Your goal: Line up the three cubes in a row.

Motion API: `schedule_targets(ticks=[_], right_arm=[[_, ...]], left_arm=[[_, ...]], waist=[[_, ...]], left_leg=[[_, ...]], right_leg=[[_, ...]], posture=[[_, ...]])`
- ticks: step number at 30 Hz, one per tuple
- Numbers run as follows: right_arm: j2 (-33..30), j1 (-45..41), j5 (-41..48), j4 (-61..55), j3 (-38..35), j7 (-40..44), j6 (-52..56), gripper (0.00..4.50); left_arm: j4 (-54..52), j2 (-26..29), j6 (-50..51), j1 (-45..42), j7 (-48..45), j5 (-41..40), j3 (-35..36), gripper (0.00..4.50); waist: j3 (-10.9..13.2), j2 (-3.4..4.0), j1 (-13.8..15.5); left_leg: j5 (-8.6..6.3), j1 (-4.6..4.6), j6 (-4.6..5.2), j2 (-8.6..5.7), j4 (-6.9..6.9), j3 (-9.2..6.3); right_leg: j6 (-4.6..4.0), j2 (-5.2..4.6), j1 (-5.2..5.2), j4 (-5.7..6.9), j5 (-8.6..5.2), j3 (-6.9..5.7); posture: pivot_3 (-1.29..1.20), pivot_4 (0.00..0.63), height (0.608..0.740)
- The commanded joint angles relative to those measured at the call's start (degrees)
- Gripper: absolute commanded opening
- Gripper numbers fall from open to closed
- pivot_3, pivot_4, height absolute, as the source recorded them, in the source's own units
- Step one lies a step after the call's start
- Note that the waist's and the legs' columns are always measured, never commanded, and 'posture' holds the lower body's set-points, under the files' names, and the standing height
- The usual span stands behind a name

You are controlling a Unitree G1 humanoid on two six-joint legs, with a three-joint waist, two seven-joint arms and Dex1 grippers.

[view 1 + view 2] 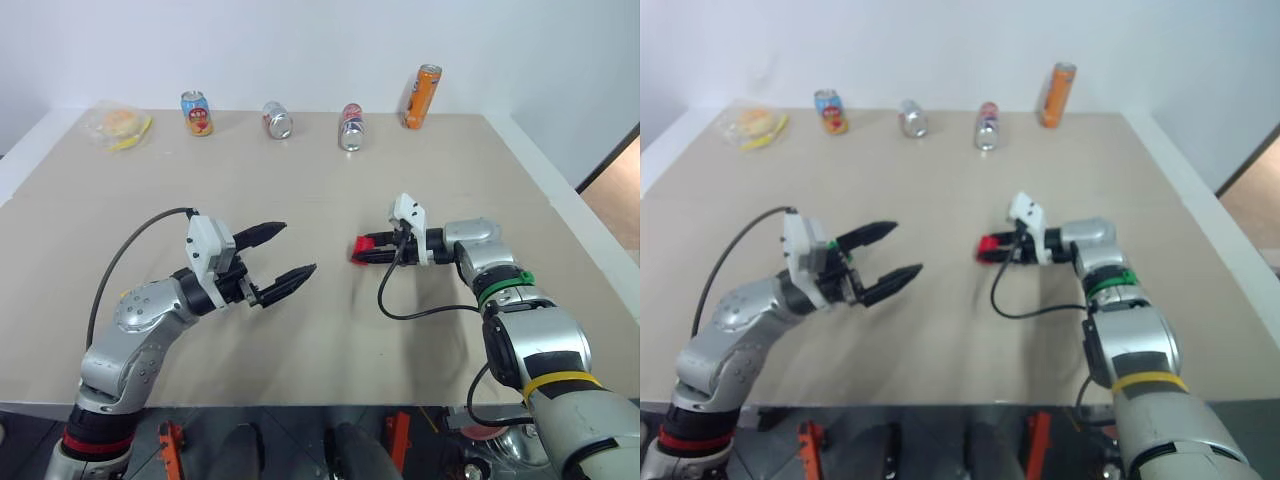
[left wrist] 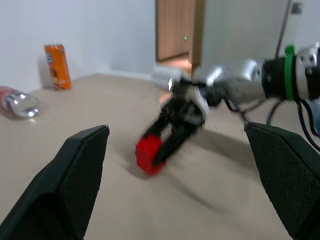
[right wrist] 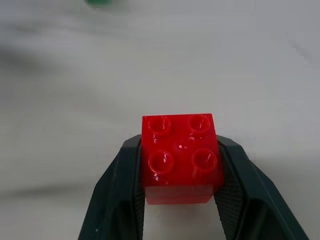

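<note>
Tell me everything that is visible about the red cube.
The red cube is a small toy brick of glossy plastic, bright red, with four round studs on its upper face. It sits upright and square between the two black fingers of the right tool, which is shut on its opposite sides. It lies over the middle of the beige table, right of the open left tool. Whether its underside touches the table cannot be told.

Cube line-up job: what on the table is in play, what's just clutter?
In play: red cube, shut in the right gripper; a green thing, perhaps another cube; left gripper, open.

Clutter: four cans; bagged food.
</note>
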Motion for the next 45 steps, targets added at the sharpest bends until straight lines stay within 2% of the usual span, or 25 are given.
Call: schedule_targets(ticks=[1, 4, 8, 15, 32, 34, 40, 45], right_arm=[[-4.3, 7.5, 6.4, -23.8, 2.2, 7.7, 9.1, 1.26], [-7.1, 16.6, 9.1, -41.2, 4.7, 7.6, 14.6, 1.26], [-8.6, 23.8, 8.8, -49.6, 6.9, 4.7, 15.8, 1.26], [-8.6, 27.0, 8.9, -51.4, 8.1, 2.9, 14.3, 1.26], [-7.6, 24.4, 6.4, -42.9, 11.4, 4.8, 9.1, 1.26], [-7.4, 24.0, 7.6, -43.3, 11.0, 5.5, 9.2, 2.3], [-8.1, 22.5, 16.0, -50.0, 6.9, 5.3, 17.8, 4.33], [-5.3, 20.4, 25.4, -57.7, 0.4, -2.5, 27.6, 4.43]], left_arm=[[-3.9, 4.0, 0.7, 2.2, -5.0, -2.7, 1.3, 4.5], [-3.5, 7.3, 0.5, 3.7, -8.9, -3.3, 1.9, 4.5], [-1.5, 9.0, -0.4, 3.4, -11.5, -2.9, 2.0, 4.5], [0.5, 9.0, -1.2, 3.2, -13.1, -1.8, 1.6, 4.5], [-1.0, 8.5, -0.2, 3.8, -11.2, -2.0, 1.7, 4.5], [-1.3, 8.1, 0.6, 4.1, -10.2, -2.9, 2.1, 4.5], [-0.5, 6.9, 5.1, 3.0, -2.6, -7.1, 7.6, 4.5], [5.9, 5.9, 7.3, -1.8, 10.1, -1.9, 12.0, 4.5]], waist=[[0.0, 0.0, 0.0], [0.0, 0.01, 0.4], [0.0, 0.08, 0.6], [0.0, 0.08, 0.5], [0.0, 0.06, 0.5], [0.0, 0.06, 0.5], [0.0, 0.07, 0.5], [0.0, 0.06, 0.6]], left_leg=[[0.0, 0.0, 0.0, 0.0, -0.03, -0.02], [-0.1, 0.01, -0.03, 0.05, -0.04, -0.1], [-0.13, 0.0, -0.04, 0.07, -0.02, -0.04], [-0.06, 0.04, 0.0, 0.08, 0.16, 0.03], [-0.07, 0.06, 0.0, 0.08, 0.12, 0.04], [-0.06, 0.07, 0.0, 0.08, 0.13, 0.05], [-0.07, 0.03, 0.0, 0.12, 0.11, 0.05], [-0.07, 0.03, 0.0, 0.13, 0.11, -0.04]], right_leg=[[0.0, 0.0, 0.0, 0.0, -0.03, -0.03], [-0.07, 0.0, 0.03, 0.03, -0.19, -0.12], [-0.13, 0.01, -0.03, 0.04, -0.2, -0.1], [-0.35, 0.02, 0.01, 0.03, -0.2, -0.05], [-0.33, 0.04, 0.02, 0.03, -0.2, -0.02], [-0.34, 0.04, 0.02, 0.03, -0.2, -0.01], [-0.25, 0.06, -0.02, 0.04, -0.15, 0.01], [-0.13, 0.11, 0.0, 0.05, -0.08, -0.05]], posture=[[0.0, 0.15, 0.74], [0.0, 0.15, 0.74], [0.0, 0.15, 0.74], [0.0, 0.15, 0.74], [0.0, 0.15, 0.74], [0.0, 0.15, 0.74], [0.0, 0.15, 0.74], [0.0, 0.15, 0.74]])
